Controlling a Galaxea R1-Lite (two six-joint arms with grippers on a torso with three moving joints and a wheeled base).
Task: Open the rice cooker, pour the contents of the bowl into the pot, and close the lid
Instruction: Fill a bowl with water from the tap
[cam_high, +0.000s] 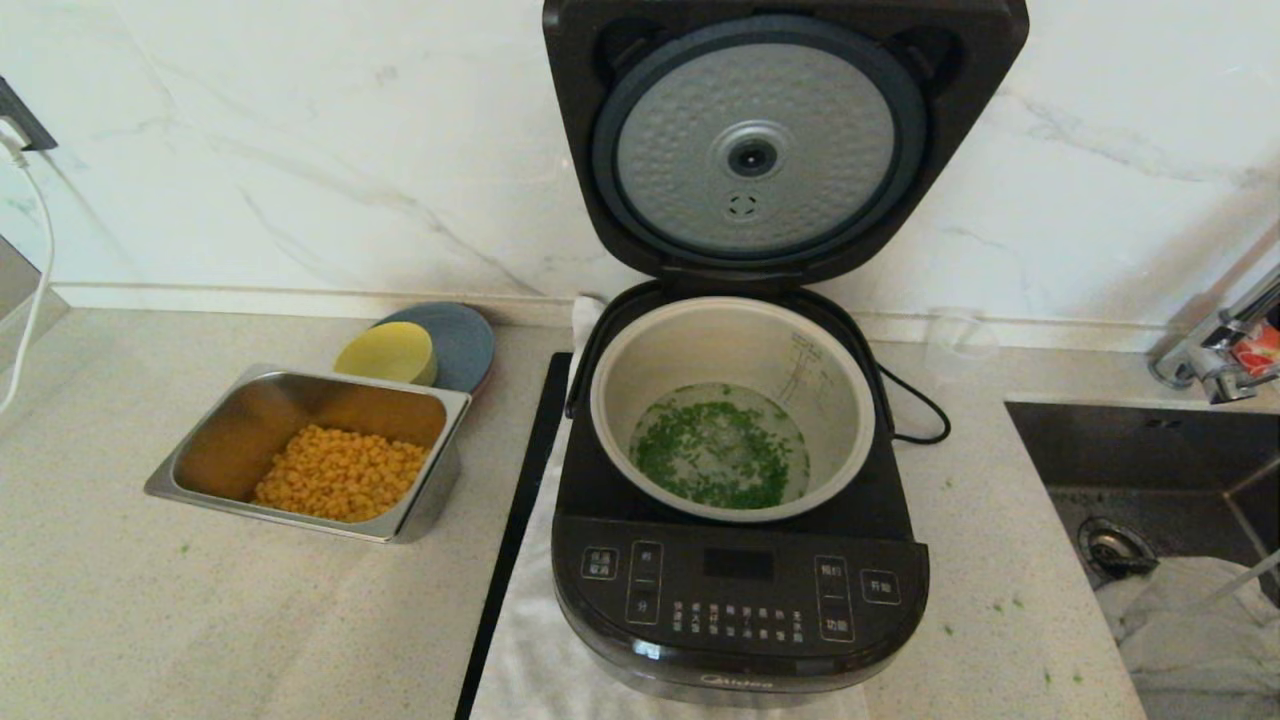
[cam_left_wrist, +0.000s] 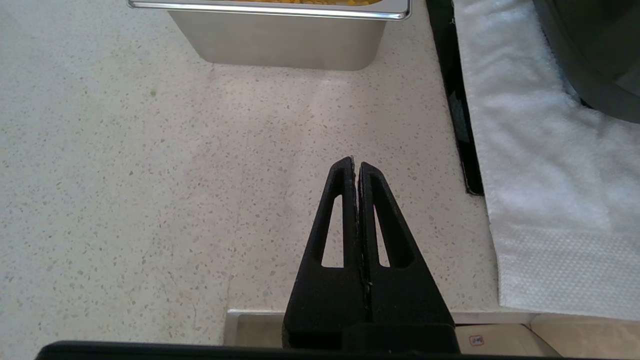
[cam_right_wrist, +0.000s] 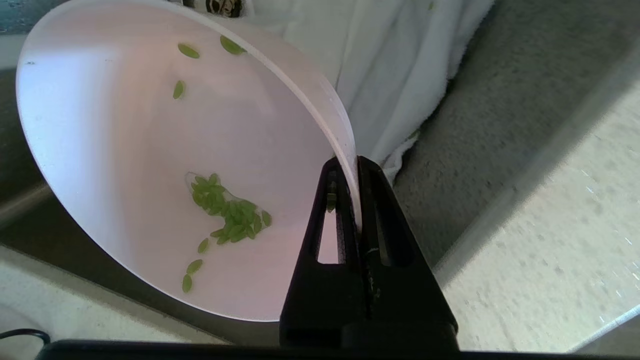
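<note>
The black rice cooker (cam_high: 740, 590) stands in the middle of the counter with its lid (cam_high: 755, 150) swung up, silver underside facing me. Chopped green bits in clear liquid (cam_high: 720, 455) lie at the bottom of the pale pot (cam_high: 640, 360). My right gripper (cam_right_wrist: 352, 165) is shut on the rim of the small bowl (cam_right_wrist: 150, 150), which is tilted, with a few green bits (cam_right_wrist: 230, 210) stuck to its pink inside. The bowl hangs over the dark sink basin and a white cloth (cam_right_wrist: 390, 75). Neither arm shows in the head view.
My left gripper (cam_left_wrist: 356, 162) is shut and holds nothing, low over the speckled counter in front of the steel tray (cam_left_wrist: 280, 45) of corn. A yellow dish (cam_high: 388, 352) and grey plate (cam_high: 462, 340) sit behind the tray. The sink (cam_high: 1150, 450) and faucet (cam_high: 1220, 350) are at the right.
</note>
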